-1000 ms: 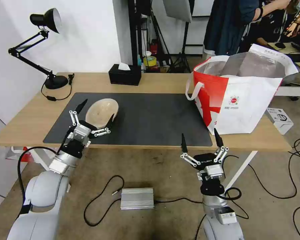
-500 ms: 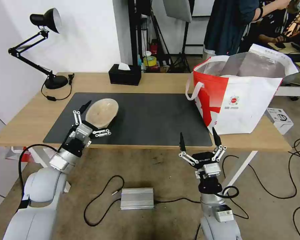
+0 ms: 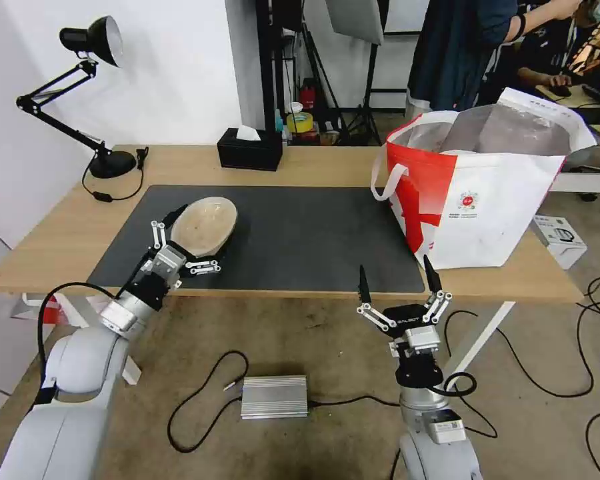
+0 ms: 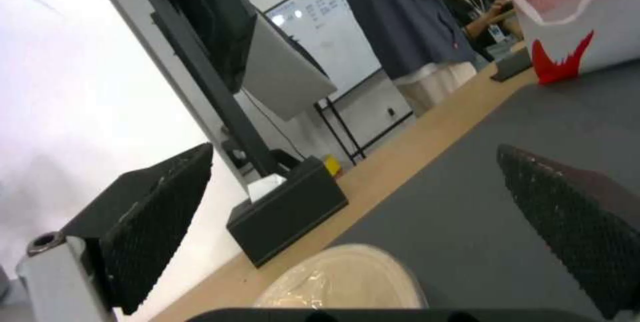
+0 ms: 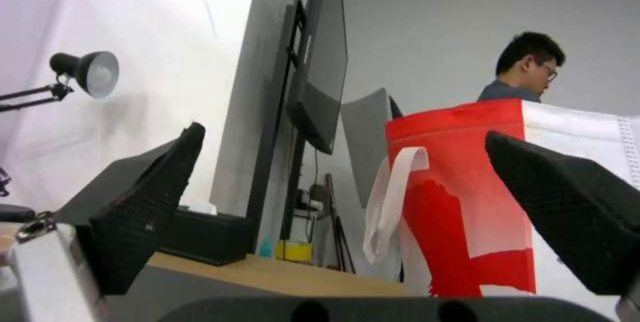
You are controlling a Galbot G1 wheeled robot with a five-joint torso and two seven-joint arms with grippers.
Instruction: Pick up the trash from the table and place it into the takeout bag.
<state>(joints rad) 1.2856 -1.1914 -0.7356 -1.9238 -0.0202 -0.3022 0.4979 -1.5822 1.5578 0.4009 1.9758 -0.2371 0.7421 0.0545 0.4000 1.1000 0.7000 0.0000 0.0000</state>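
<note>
The one piece of trash in view is a shallow beige translucent bowl (image 3: 207, 223), lying on the dark grey mat (image 3: 313, 233) at the table's (image 3: 327, 163) left. My left gripper (image 3: 200, 232) is open, its fingers on either side of the bowl's near end. In the left wrist view the bowl (image 4: 340, 277) lies close to the palm, between the spread fingers (image 4: 153, 222). My right gripper (image 3: 395, 275) hangs open and empty in front of the table's front edge. The white-and-red takeout bag (image 3: 480, 193) stands open at the table's right end.
A black tissue box (image 3: 250, 150) sits at the table's back edge and a black desk lamp (image 3: 90, 40) at the back left. A small white box (image 3: 559, 240) lies right of the bag. Cables and a metal power unit (image 3: 275, 397) lie on the floor.
My left gripper has come down a little towards the bowl. The right gripper has barely moved.
</note>
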